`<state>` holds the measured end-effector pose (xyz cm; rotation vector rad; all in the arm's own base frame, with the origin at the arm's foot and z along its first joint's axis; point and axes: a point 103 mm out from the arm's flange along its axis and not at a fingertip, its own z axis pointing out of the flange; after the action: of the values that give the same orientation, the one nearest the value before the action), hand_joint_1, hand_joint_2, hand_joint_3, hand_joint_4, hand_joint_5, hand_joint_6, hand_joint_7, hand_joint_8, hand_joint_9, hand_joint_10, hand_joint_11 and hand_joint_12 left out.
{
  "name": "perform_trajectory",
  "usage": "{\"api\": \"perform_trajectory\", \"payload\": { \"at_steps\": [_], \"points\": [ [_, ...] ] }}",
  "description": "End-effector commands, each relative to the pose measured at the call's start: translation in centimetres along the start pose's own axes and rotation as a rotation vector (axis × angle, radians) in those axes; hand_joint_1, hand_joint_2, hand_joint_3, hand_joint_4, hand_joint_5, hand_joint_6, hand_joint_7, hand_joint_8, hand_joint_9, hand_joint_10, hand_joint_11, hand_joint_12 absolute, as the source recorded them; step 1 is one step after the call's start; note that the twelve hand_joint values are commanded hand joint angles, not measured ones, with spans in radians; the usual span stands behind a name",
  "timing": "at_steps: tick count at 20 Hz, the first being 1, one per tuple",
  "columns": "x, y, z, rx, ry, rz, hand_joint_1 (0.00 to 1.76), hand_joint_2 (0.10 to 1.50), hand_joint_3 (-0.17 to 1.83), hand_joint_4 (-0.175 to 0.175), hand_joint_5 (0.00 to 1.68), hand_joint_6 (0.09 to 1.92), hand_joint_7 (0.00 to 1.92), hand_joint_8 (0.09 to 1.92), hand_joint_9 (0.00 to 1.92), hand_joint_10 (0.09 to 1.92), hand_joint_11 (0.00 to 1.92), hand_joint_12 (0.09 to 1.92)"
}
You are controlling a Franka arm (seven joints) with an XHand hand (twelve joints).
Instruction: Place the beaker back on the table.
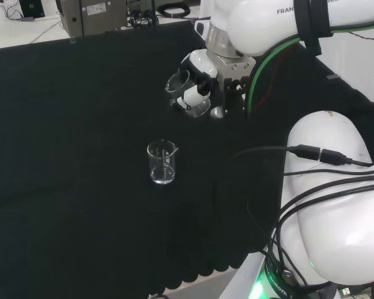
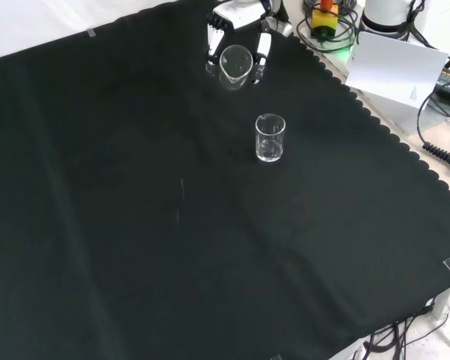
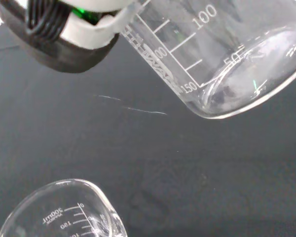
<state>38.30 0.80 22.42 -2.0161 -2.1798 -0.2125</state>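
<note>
**Held beaker tilted above the cloth, set-down not yet made**

Lowest in the front view lies bare black cloth (image 2: pixel 172 247) covering the bench. Just above the frame's centre, right of middle, a small clear glass beaker with a pouring lip (image 2: pixel 270 138) stands upright on the cloth, apart from everything else; nothing can be made out inside it. In the head view it sits near the middle of the frame (image 1: pixel 161 162).

Farther up, at the top edge of the front view, the black and white hand (image 2: pixel 236 26) has its fingers curled round a second clear glass beaker with printed graduation marks (image 2: pixel 235 64), which is the task's thing. That beaker is held off the cloth and tipped, its mouth turned toward the front camera. In the head view the hand (image 1: pixel 199 87) shows at upper centre, left of the white arm links, with the held beaker (image 1: pixel 179 81) at its left side. The wrist view shows the held beaker's base (image 3: pixel 246 74) close by, tilted, with the standing beaker's rim (image 3: pixel 59 207) beneath.

To do this step well, the beaker should probably be turned upright first, then lowered onto bare cloth well clear of the standing beaker. The fingers should part only once the base rests flat; releasing while tilted risks a topple.
</note>
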Motion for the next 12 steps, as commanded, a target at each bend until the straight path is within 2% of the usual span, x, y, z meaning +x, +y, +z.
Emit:
{"api": "perform_trajectory", "payload": {
  "at_steps": [1, 4, 7, 12],
  "points": [
    [-1.2, 2.2, 0.8, -0.046, 0.119, -0.016, 1.43, 1.00, -0.17, -0.175, 1.46, 0.09, 1.37, 0.48, 1.61, 0.09, 1.36, 0.62],
    [-2.0, 2.8, 1.1, -0.064, 0.157, -0.001, 1.43, 1.00, -0.17, -0.175, 1.46, 0.09, 1.37, 0.48, 1.60, 0.09, 1.35, 0.62],
    [-2.6, 3.6, 1.5, -0.062, 0.165, 0.003, 1.43, 1.01, -0.17, -0.174, 1.31, 0.37, 1.34, 0.55, 1.60, 0.09, 1.35, 0.62],
    [-3.1, 4.9, 2.3, -0.069, 0.167, 0.014, 1.43, 1.02, -0.17, -0.172, 1.27, 0.46, 1.33, 0.57, 1.60, 0.09, 1.34, 0.62]
  ]
}}
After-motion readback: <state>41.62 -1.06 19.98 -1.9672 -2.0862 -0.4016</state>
